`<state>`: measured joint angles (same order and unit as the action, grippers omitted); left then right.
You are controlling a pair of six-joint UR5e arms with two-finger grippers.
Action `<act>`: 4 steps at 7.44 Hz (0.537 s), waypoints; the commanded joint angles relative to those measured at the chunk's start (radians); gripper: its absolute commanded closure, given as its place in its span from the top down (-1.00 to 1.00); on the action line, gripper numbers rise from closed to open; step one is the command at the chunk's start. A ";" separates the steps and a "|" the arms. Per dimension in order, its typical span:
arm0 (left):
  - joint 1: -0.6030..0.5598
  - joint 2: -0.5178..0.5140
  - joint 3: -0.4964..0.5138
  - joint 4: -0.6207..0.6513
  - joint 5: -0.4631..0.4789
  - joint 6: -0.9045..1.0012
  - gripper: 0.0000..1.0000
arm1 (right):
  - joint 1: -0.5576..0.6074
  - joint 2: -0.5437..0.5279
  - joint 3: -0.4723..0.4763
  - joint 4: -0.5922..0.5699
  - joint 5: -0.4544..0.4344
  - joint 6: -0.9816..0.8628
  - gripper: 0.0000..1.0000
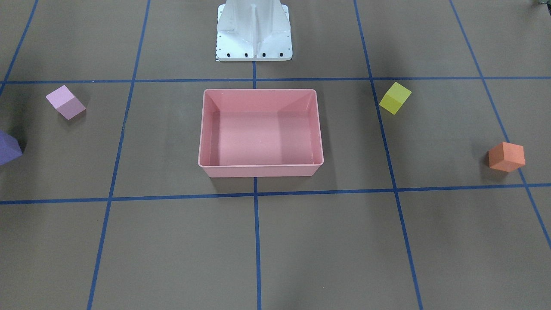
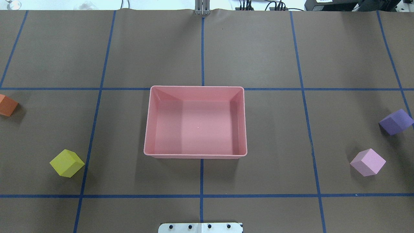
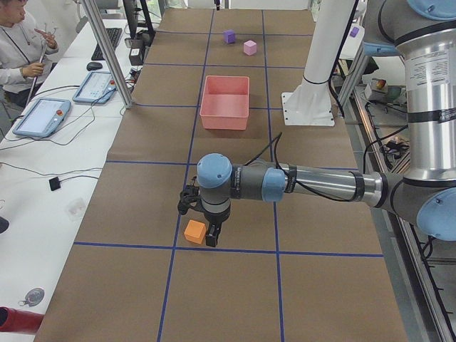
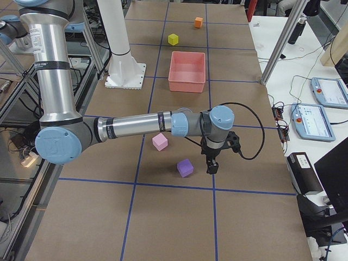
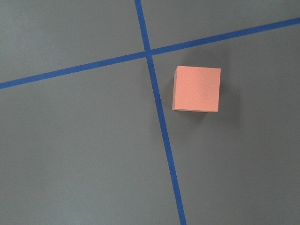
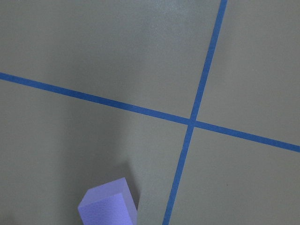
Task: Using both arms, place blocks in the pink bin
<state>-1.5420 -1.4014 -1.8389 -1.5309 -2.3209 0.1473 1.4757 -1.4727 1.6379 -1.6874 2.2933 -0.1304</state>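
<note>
The pink bin (image 2: 195, 86) stands empty at the table's middle, also in the front view (image 1: 258, 90). On my left lie the orange block (image 2: 7, 105) and the yellow block (image 2: 67, 163); on my right lie the purple block (image 2: 396, 121) and the light pink block (image 2: 367, 162). My left gripper (image 3: 206, 231) hangs just beside the orange block (image 3: 194, 231), which shows alone in the left wrist view (image 5: 197, 88). My right gripper (image 4: 212, 166) hangs to the side of the purple block (image 4: 185, 167), which shows low in the right wrist view (image 6: 108, 204). I cannot tell whether either gripper is open or shut.
The white bolted pedestal (image 1: 254, 34) stands behind the bin on the robot's side. Blue tape lines (image 2: 202, 51) grid the brown table cover. Metal posts (image 3: 107, 50), tablets and cables stand beside the table, and an operator (image 3: 18, 43) sits at the far end.
</note>
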 commanded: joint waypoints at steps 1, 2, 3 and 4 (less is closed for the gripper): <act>0.000 0.001 0.000 -0.002 0.009 0.000 1.00 | 0.000 0.000 0.000 0.000 0.000 0.000 1.00; 0.002 -0.002 0.001 0.000 0.002 0.000 1.00 | 0.000 0.000 0.000 0.000 0.000 0.000 1.00; 0.000 -0.002 -0.008 -0.002 0.000 0.001 1.00 | 0.000 0.000 0.000 0.000 0.000 0.002 1.00; 0.002 -0.002 -0.023 -0.003 0.000 0.006 1.00 | 0.000 0.000 0.000 0.000 0.000 0.002 1.00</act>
<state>-1.5410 -1.4031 -1.8477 -1.5324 -2.3197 0.1493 1.4757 -1.4726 1.6383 -1.6874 2.2933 -0.1295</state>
